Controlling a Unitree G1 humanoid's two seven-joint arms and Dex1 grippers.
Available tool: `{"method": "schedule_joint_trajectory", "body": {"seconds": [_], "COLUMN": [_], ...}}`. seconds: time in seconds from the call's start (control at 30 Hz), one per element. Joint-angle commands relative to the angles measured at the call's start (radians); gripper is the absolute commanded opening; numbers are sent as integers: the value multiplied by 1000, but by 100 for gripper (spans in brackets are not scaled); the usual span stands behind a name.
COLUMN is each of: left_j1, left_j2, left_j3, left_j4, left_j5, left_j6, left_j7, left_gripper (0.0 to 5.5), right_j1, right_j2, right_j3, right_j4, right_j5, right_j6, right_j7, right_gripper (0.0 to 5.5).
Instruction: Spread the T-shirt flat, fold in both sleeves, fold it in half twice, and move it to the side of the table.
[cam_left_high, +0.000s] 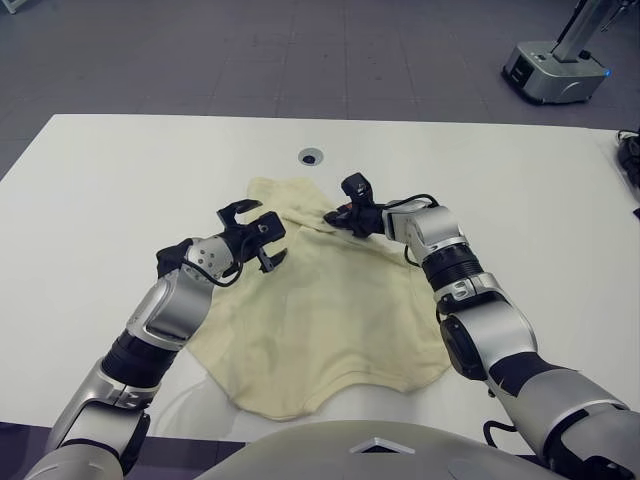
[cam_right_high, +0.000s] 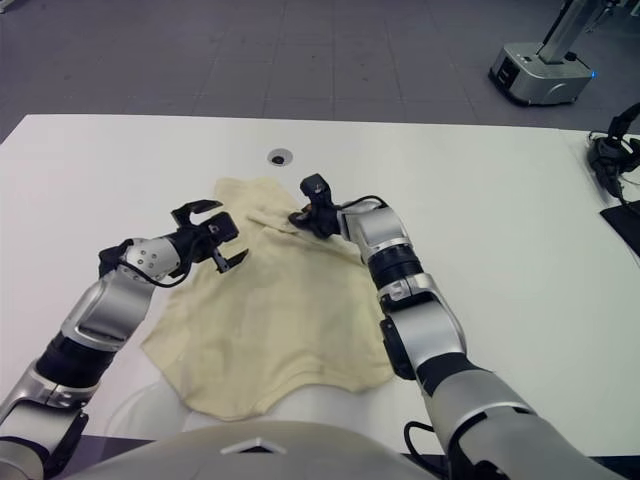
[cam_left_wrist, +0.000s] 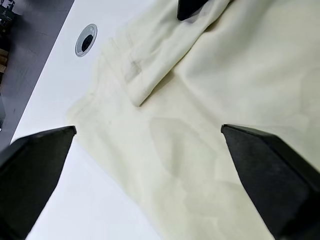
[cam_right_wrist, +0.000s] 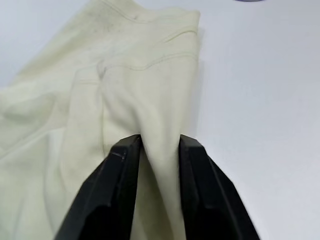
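One fold of shirt (cam_left_high: 320, 320) pinched in right gripper (cam_right_wrist: 157, 145); left gripper (cam_left_high: 260, 238) wide open, empty; limp cloth, I'd grip hems

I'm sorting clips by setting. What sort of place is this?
Probably a robotics lab or test hall: a plain white table with a cable hole, a grey tiled floor, and a wheeled machine base parked behind. The T-shirt looks like a test piece.

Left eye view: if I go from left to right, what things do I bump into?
left gripper, fingers open → round hole → right gripper, pinching the T-shirt → grey wheeled machine
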Motion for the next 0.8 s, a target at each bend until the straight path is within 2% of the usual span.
{"method": "schedule_joint_trajectory", "body": {"seconds": [0.03, 0.17, 0.43, 0.8], "left_j1": [9, 9, 46, 60], "left_j2": [3, 5, 16, 16], "left_j3": [-4, -5, -32, -43], "left_j4": [-9, -9, -4, -15], "left_j5": [11, 11, 23, 36], "left_j6": [6, 5, -2, -3], "left_j7": [-6, -8, -10, -18], "left_gripper": [540, 540, 540, 540], "right_j1": [4, 3, -12, -42], "right_j2": [-4, -6, -57, -134], "right_j3": [-4, -7, -46, -100], "right_j4": [-17, -22, -73, 56], "right_j5": [-8, -10, -1, -14], "right_j6": [-5, -3, 21, -45], "right_j7": [-2, -1, 0, -10], "right_gripper": [54, 1, 1, 1]}}
